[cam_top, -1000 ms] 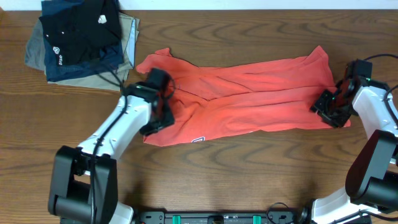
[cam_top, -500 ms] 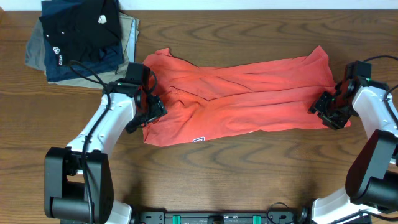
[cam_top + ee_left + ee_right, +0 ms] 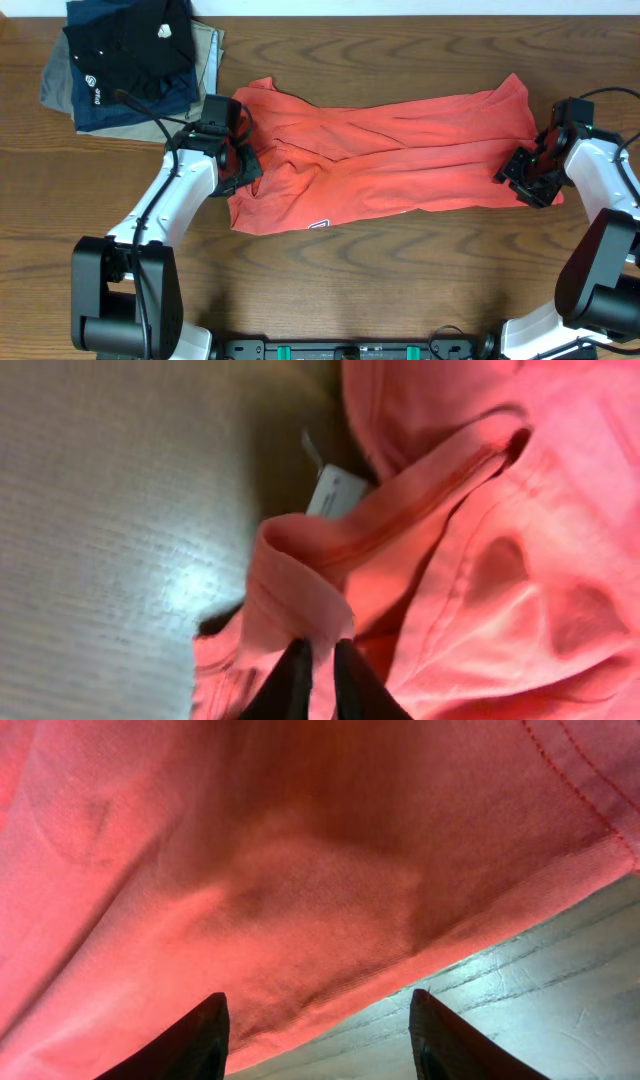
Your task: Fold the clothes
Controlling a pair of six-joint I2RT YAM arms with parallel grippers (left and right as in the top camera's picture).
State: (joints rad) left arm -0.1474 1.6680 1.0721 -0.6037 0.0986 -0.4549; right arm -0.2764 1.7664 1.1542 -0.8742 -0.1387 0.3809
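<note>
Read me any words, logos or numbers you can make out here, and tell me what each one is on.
No text here can actually be read.
Two white marks on the black garment: logos or print, too small to read.
Small dark-and-white patch at the near edge of the red T-shirt: too small to read.
White neck tag in the left wrist view: blurred, nothing legible.

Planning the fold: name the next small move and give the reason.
Probably close the right tool on the hem of the coral T-shirt: its fingers stand open over that edge, while the left tool already pinches fabric by the neck tag.
</note>
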